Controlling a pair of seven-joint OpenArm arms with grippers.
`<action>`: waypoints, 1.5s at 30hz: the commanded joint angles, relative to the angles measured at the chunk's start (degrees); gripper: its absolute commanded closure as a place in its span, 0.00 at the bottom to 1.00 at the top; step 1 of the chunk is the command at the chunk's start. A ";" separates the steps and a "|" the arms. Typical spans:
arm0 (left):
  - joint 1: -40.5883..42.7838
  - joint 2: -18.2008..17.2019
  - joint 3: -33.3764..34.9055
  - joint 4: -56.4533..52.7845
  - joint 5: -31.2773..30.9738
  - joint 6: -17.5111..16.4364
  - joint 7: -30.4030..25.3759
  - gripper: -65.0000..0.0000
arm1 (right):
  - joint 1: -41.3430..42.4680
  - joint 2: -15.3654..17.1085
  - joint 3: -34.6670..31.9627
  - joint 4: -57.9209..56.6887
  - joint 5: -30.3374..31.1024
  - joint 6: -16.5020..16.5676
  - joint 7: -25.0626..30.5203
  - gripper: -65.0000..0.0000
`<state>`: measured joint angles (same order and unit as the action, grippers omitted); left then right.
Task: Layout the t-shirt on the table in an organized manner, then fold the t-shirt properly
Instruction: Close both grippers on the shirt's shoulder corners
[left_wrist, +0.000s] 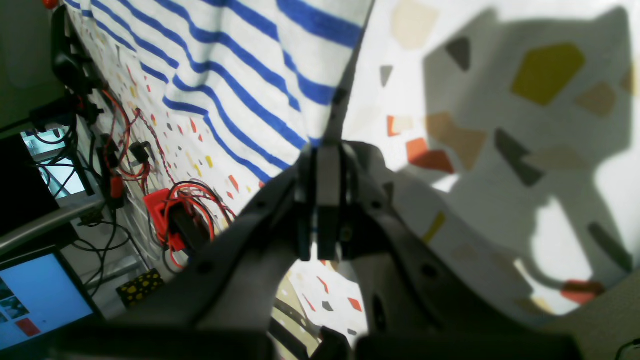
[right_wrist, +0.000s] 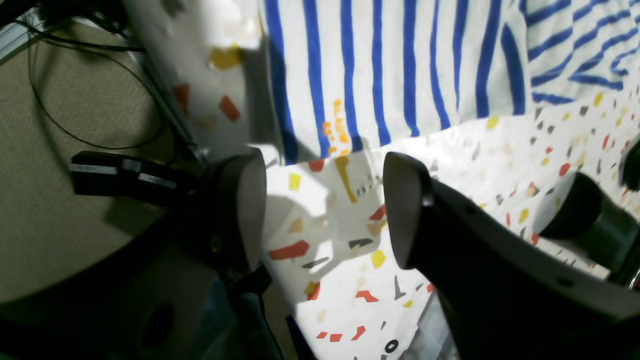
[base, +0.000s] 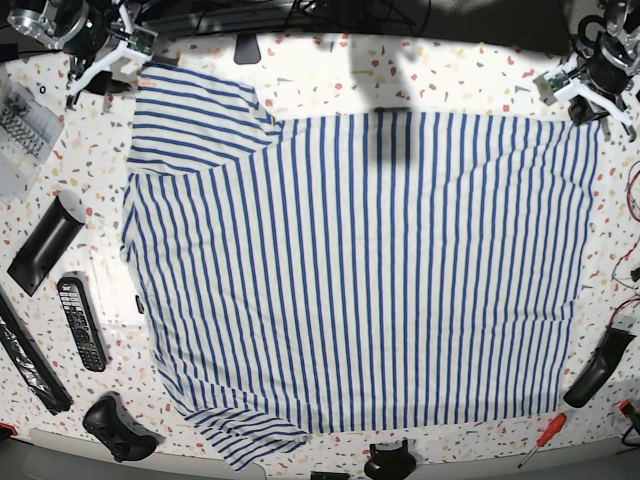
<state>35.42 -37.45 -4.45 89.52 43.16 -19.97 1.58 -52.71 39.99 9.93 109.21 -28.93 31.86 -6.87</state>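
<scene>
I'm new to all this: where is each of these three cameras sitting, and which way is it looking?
Left wrist: rides the left arm, looking along the left gripper, shut on an edge of the t-shirt, table behind.
Right wrist: rides the right arm, looking past the open right gripper at the shirt's hem and table.
Base: overhead, looking straight down on the spread shirt; both arms' ends show at the far corners.
Shared: all three see the striped t-shirt and speckled table.

White t-shirt (base: 370, 270) is showing thin blue stripes all over; the white table (base: 90, 170) is showing red, orange, yellow and grey flecks; a screwdriver (base: 541, 436) is showing red.
</scene>
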 joint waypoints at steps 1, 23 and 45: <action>0.59 -0.66 0.00 0.26 -0.13 -1.14 -0.15 1.00 | -0.28 0.81 0.48 0.52 0.15 -0.68 1.53 0.45; 0.61 -0.66 0.00 0.26 -0.13 -1.14 -0.13 1.00 | 4.13 0.81 0.09 -0.92 0.13 8.14 6.82 0.45; 0.59 -0.66 0.00 0.26 -0.13 -1.11 -0.13 1.00 | 7.96 0.81 -7.65 -4.57 -5.40 6.86 9.16 1.00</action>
<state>35.42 -37.47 -4.45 89.49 43.16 -19.99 1.50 -44.73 40.07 2.00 104.29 -34.37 38.74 2.44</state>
